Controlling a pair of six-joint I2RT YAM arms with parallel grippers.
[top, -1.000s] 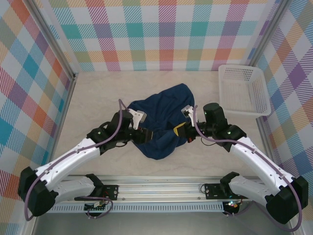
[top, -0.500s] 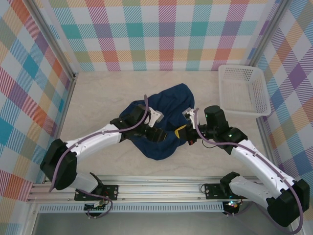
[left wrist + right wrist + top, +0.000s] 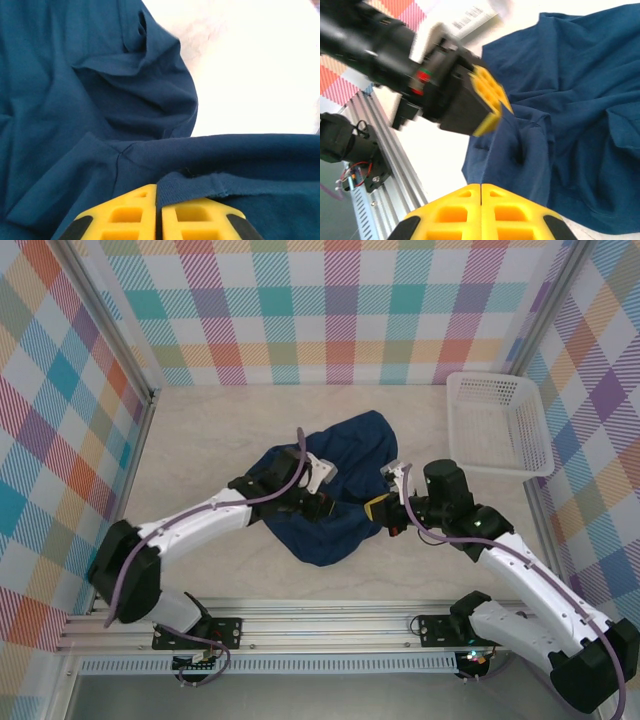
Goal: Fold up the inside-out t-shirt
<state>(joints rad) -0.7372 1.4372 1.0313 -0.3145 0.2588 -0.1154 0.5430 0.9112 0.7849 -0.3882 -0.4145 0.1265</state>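
My left tool and right tool are each pressed together on a pinch of the inside-out t-shirt, their bases cut off by the wrist views. It lies bunched mid-table, its sleeves hard to pick out, with the long axis running near-left to far-right. Both my arms reach inward, raised over its near half.

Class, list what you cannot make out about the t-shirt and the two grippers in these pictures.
- T-shirt outline, top view: crumpled folds hide sleeves and collar.
- Left gripper, left wrist view: the bottom edge cuts off the fingers.
- Right gripper, right wrist view: its own fingers hide how much cloth they pinch.
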